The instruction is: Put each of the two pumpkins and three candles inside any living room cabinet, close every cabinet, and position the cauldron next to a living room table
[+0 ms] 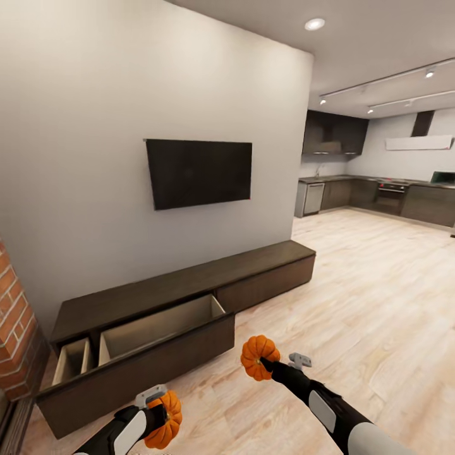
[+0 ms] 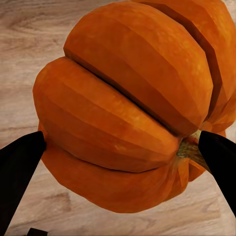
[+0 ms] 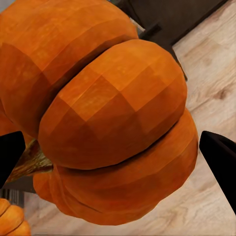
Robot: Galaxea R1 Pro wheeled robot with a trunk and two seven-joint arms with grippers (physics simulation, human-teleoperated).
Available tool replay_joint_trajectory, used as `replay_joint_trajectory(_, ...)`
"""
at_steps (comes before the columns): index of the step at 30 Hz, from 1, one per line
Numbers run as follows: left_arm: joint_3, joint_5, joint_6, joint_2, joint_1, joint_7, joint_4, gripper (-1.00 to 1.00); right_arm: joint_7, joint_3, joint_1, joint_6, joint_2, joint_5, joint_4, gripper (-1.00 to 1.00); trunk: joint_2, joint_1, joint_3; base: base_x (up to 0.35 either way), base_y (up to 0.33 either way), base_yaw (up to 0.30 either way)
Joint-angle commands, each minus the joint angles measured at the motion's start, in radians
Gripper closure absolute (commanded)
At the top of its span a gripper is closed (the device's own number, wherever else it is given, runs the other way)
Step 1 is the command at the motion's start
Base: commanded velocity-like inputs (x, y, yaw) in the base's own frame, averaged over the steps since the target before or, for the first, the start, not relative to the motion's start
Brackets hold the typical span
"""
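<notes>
L gripper point(image 1: 158, 414) clamps pumpkin point(image 1: 165, 420), R gripper point(image 1: 264, 361) clamps 2nd pumpkin point(image 1: 258, 356), fingertips in view, cabinet point(image 1: 189, 303) drawers open

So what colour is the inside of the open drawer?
Pale wood, clearest in the head view.

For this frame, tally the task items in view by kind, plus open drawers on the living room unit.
Pumpkins: 2, one in the left gripper at, one in the right gripper at
Long dark cabinet: 1
Open drawers: 2, wide and narrow
Candles: 0
Cauldrons: 0
Total: 5
</notes>
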Motion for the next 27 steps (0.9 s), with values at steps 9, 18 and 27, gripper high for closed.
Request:
replay_joint_trajectory(9,-0.009,0.012,0.003,0.0,-0.001,0.008,-0.002,1.0,-0.001,0.008,-0.001,-0.002,0.005,-0.01,0.0,1.0,0.063,-0.035,0.031,0.0,0.0,0.259)
replay_joint_trajectory(18,-0.01,0.007,0.003,0.001,-0.001,0.008,-0.002,1.0,-0.002,0.009,-0.001,-0.001,0.006,-0.01,-0.001,1.0,0.126,-0.069,0.063,0.0,0.0,0.259)
replay_joint_trajectory(27,-0.011,0.005,0.003,0.0,-0.001,0.008,-0.002,1.0,-0.016,0.009,0.0,-0.001,0.006,-0.011,0.0,1.0,0.189,-0.104,0.095,0.0,0.0,0.259)
